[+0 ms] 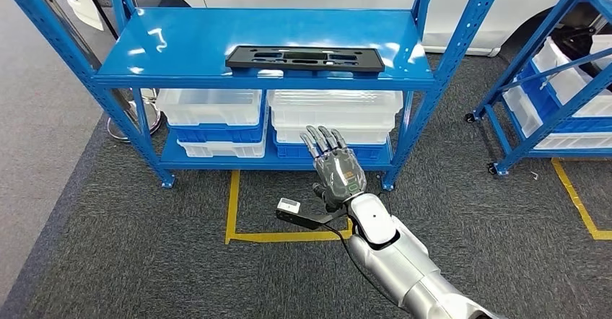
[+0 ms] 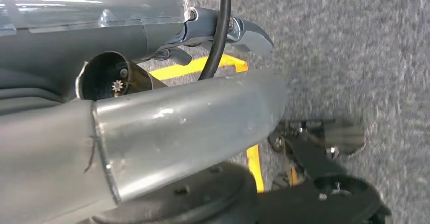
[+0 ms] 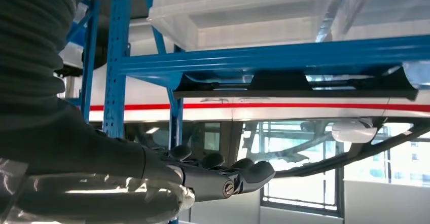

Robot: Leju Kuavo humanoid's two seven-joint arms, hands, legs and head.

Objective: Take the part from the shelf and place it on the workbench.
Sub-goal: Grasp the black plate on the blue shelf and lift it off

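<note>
Reaching up, right hand (image 1: 336, 166) is spreading flat and empty in front of the part (image 1: 304, 58), which is lying on the shelf (image 1: 180, 37), likely preparing its grasp.

Grey carpeted floor (image 2: 365, 41) with yellow tape line (image 2: 256, 165); a black cable (image 2: 219, 31) crosses a silver arm segment (image 2: 192, 127) in close foreground.
</note>
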